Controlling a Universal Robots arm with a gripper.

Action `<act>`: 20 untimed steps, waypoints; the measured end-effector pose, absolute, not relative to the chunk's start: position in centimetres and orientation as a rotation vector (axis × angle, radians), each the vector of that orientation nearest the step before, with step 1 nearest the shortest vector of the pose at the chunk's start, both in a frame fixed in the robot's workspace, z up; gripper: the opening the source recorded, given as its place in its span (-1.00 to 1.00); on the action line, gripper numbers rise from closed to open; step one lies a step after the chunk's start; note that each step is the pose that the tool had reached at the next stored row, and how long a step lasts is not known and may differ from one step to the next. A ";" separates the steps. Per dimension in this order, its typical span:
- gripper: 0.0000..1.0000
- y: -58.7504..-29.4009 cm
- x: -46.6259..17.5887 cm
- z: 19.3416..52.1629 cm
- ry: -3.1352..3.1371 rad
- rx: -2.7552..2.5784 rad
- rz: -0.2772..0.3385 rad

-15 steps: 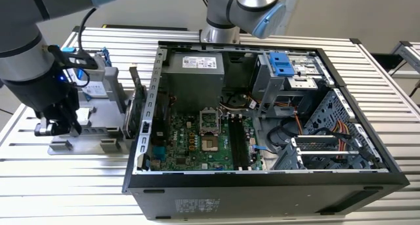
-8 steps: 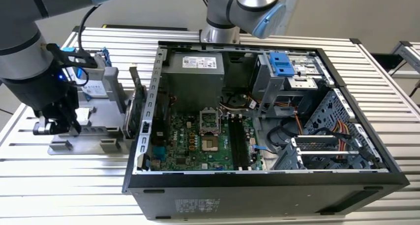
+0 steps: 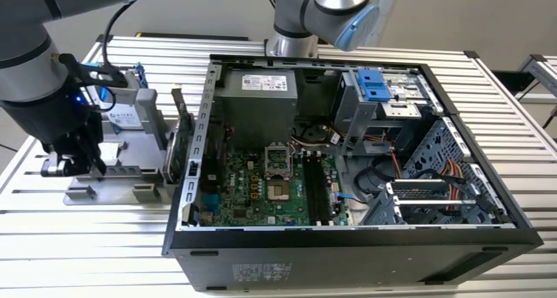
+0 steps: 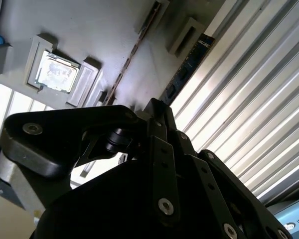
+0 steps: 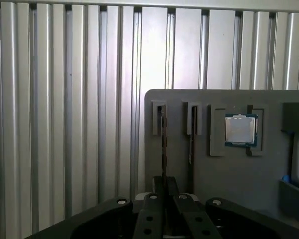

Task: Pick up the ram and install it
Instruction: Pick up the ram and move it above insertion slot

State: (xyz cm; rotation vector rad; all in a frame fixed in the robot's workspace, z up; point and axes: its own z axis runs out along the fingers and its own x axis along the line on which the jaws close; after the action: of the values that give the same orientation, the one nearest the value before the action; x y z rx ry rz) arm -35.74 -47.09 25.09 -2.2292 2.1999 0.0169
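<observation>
Gripper (image 5: pixel 164 185) position: low over the gray fixture plate (image 5: pixel 224 184), which lies on the slatted table (image 5: pixel 65 124) to the exterior view's left of the open computer case (image 3: pixel 348 249). The gripper is clamped on the ram.

Location of the ram (image 5: pixel 163 142): it is held in the gripper's fingers, lifted out above the fixture slot nearest the plate's border. In both wrist views it is in line with the gripper, and its near end runs up to the gripper tip. A second thin board (image 5: pixel 191 144) stands in the adjacent slot, between the ram and the processor (image 5: pixel 240 130) in its pocket.

Handling, as a judgement: the ram is light, thin and stiff, but brittle under bending or twisting. Hold it across both flat faces, near the middle of the upper long edge, so that it hangs level. Apply moderate force, because the faces are smooth. Clearance to the adjacent board is small.
</observation>
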 end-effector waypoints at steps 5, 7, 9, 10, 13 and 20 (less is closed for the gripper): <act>-1.00 -47.1 -35.7 25.4 2.200 -2.229 0.017; -1.00 -47.1 -35.7 25.5 2.200 -2.229 0.017; -1.00 -47.1 -35.7 25.7 2.200 -2.229 0.017; -1.00 -47.1 -35.7 25.7 2.200 -2.229 0.017; -1.00 -47.1 -35.7 26.0 2.200 -2.229 0.017; -1.00 -47.1 -35.7 26.5 2.200 -2.229 0.017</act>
State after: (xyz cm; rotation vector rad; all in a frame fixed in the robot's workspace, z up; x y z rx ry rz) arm -35.74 -47.09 26.54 -2.2291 2.1999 0.0169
